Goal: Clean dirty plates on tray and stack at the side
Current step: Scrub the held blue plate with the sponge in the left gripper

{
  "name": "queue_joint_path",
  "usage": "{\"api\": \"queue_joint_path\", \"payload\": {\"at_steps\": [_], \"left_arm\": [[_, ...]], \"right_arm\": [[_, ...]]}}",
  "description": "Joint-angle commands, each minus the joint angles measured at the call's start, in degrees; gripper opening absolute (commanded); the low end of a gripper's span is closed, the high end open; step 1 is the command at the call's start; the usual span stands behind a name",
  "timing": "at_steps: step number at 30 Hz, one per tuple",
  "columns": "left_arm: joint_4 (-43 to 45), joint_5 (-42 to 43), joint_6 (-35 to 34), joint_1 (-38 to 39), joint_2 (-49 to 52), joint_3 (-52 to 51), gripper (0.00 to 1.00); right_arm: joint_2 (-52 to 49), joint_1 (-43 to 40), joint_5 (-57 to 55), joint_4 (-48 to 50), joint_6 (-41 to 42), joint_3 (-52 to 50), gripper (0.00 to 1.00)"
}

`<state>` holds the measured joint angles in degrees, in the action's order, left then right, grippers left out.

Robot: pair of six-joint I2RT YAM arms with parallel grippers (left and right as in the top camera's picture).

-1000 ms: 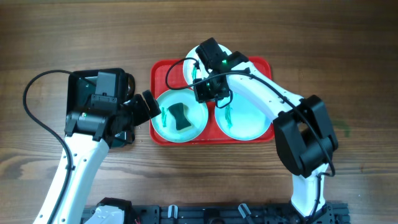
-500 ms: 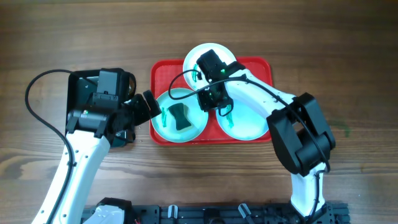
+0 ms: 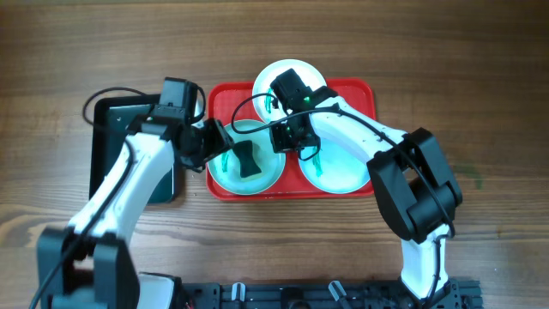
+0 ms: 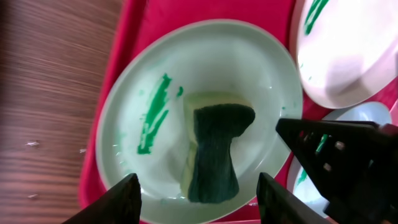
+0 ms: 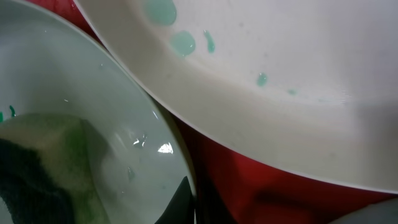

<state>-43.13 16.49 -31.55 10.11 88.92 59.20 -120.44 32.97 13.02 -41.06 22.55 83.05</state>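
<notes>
The red tray point(image 3: 225, 96) holds three dirty plates. The white one point(image 3: 287, 75) is at the back. A pale turquoise one point(image 3: 266, 176) sits front left with a green-and-yellow sponge point(image 3: 248, 160) on it. The other turquoise one point(image 3: 343, 167) sits front right. My left gripper point(image 3: 225, 153) is open above the left plate point(image 4: 186, 68), its fingers point(image 4: 118, 202) either side of the sponge point(image 4: 214, 149). A green smear point(image 4: 152, 115) marks that plate. My right gripper point(image 3: 287, 140) is shut on that plate's right rim point(image 5: 177, 149), one finger point(image 5: 180, 202) inside it.
A black glossy tray point(image 3: 116, 120) lies on the wooden table left of the red tray, under my left arm. The white plate point(image 5: 280, 93) overhangs the turquoise one's rim close to my right gripper. The red tray floor point(image 5: 261, 186) shows between them.
My left arm has moved down and slightly right from the left plate's left edge, and its open gripper now hangs over the sponge. My right gripper moved down onto the left plate's rim and has stayed there.
</notes>
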Motion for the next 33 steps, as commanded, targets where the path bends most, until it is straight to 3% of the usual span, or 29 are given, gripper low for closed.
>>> {"api": "queue_joint_path", "payload": {"at_steps": [1, 8, 17, 19, 20, 31, 33], "left_arm": [[2.8, 5.5, 1.3, 1.2, 5.4, -0.1, 0.54], [6.2, 5.5, 1.3, 6.6, 12.4, -0.1, 0.43], [5.7, -3.0, 1.1, 8.1, 13.6, -0.4, 0.28], [5.7, -6.9, 1.1, 8.1, 14.3, -1.0, 0.16], [5.4, -9.3, 1.1, 8.1, 14.5, -1.2, 0.06], [-0.4, -31.8, 1.4, 6.1, 9.5, 1.9, 0.04], [0.7, -30.1, 1.5, 6.2, 6.6, 2.1, 0.04]], "right_arm": [[-1.1, 0.2, -1.4, -0.1, 1.5, -0.8, 0.04], [-1.1, 0.2, -1.4, -0.1, 1.5, -0.8, 0.04], [-1.1, 0.2, -1.4, -0.3, 1.4, -0.8, 0.04], [-1.1, 0.2, -1.4, -0.4, 1.4, -0.8, 0.04], [-1.1, 0.2, -1.4, -0.3, 1.5, -0.8, 0.05], [-1.1, 0.2, -1.4, -0.3, 1.4, -0.8, 0.04], [-1.1, 0.2, -1.4, -0.3, 1.4, -0.8, 0.04]]}}
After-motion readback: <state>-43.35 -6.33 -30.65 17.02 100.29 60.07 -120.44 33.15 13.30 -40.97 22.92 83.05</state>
